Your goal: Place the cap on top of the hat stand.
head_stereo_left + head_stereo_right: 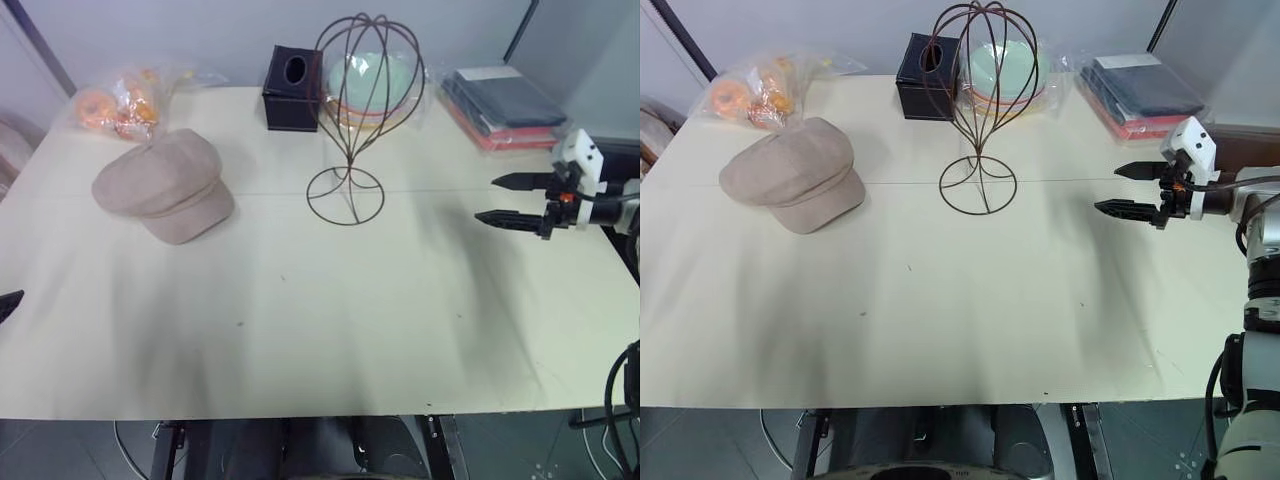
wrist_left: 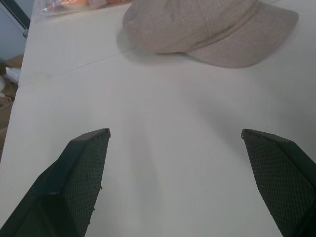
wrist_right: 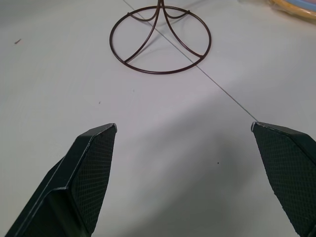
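Cap (image 1: 165,184) untouched, both hands (image 2: 175,136) (image 1: 512,200) spread wide, empty

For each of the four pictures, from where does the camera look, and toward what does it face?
Left eye, on the head: down over the table, cap, hat stand; right gripper shows.
Right eye, beside it: same scene, same gripper.
Left wrist: along the open left gripper toward the cap.
Right wrist: along its open fingers toward the stand's ring base.
Shared: the cap in head and left wrist views; the stand in head and right wrist views.
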Controlling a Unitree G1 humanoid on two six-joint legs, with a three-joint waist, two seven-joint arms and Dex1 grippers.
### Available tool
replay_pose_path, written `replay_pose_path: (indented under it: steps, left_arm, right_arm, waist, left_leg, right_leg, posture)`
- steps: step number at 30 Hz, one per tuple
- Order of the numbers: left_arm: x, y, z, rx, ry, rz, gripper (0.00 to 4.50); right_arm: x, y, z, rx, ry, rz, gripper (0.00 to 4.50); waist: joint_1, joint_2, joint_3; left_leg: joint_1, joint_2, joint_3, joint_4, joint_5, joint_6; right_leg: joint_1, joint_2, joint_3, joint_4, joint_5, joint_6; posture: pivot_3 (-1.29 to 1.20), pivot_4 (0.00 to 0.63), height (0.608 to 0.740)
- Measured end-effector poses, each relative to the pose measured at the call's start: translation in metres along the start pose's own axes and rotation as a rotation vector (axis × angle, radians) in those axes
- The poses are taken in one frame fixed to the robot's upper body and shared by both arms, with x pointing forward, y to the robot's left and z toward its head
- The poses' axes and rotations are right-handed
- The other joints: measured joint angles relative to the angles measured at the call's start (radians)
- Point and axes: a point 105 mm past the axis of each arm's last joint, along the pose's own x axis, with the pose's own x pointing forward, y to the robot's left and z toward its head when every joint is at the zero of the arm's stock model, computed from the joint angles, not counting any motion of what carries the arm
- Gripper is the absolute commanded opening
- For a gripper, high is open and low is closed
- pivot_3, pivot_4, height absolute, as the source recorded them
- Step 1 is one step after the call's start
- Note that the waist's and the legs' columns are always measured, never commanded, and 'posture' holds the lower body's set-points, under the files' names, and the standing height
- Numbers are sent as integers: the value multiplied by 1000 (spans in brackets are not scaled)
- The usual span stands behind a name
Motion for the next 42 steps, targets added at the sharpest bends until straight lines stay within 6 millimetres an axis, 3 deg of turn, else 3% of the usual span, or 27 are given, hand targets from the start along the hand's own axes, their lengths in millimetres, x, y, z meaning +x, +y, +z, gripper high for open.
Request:
replay_pose_path:
  steps: [14, 17, 19, 24, 30, 35, 42]
  left_arm:
    - [1, 5, 1, -17, -16, 13, 4500]
    - [5, -1, 7, 5, -29, -10, 4500]
    - [15, -16, 18, 70, -44, -63, 4500]
    - [56, -86, 33, 343, -44, -229, 4500]
    - [124, -133, 48, 673, -142, -18, 4500]
    - [159, -158, 51, 775, -193, 76, 4500]
    - [207, -170, 43, 891, -130, 176, 4500]
  right_arm:
    - [-1, -4, -4, -4, 3, -16, 4479]
    - [-1, -3, -2, 5, -1, -11, 4479]
    - [0, -1, 2, -14, -3, 3, 4479]
    - [6, 28, 27, -99, -42, 130, 4479]
    - [14, 103, 72, -140, -181, 334, 4479]
    - [17, 141, 93, -149, -248, 394, 4479]
    - [19, 157, 105, -134, -283, 384, 4479]
  waist:
    - [-2, 0, 0]
    - [-2, 0, 0]
    - [2, 0, 0]
    - [7, 0, 0]
    - [9, 2, -1]
    - [10, 0, -1]
    - [12, -1, -1]
  left_leg:
    - [0, 0, 1, 1, 0, 0]
    - [0, 1, 1, 2, 0, 0]
    - [0, 1, 1, 3, 0, 0]
    - [1, 1, 0, 3, 0, 0]
    - [1, -1, -2, 5, 0, 0]
    - [1, -1, -2, 9, 0, 0]
    - [0, -2, -4, 17, 0, 1]
  right_leg:
    - [0, 2, 0, 1, 2, 3]
    - [1, 2, 0, 2, 2, 3]
    - [1, 2, 0, 2, 2, 3]
    - [2, 2, 0, 2, 4, 6]
    - [2, 4, -1, 7, 5, 8]
    - [2, 4, -1, 12, 5, 8]
    - [4, 4, -2, 15, 5, 9]
  posture:
    - [0, 150, 740]
    - [0, 150, 740]
    - [0, 150, 740]
    - [0, 150, 740]
    - [0, 150, 740]
    - [0, 150, 740]
    - [0, 150, 740]
